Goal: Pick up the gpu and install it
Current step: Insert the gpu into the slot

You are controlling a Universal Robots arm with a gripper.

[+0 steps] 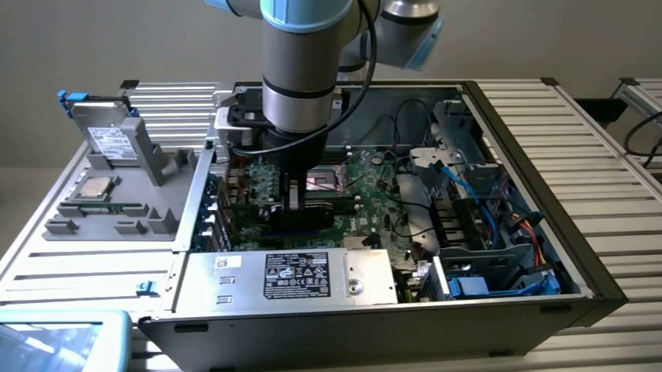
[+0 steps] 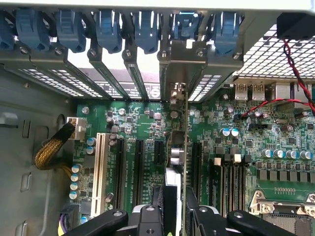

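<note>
so the black two-finger gripper is clamped on the flat green circuit-board gpu with its black cooler, held edge-on straight below the jaws inside the open grey metal computer case, long axis running along the black motherboard expansion slots.

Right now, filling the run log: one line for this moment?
gripper: shut on gpu | gpu: edge-on above motherboard slots | place: inside computer case

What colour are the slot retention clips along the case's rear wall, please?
Blue clips, clearest in the wrist view.
</note>
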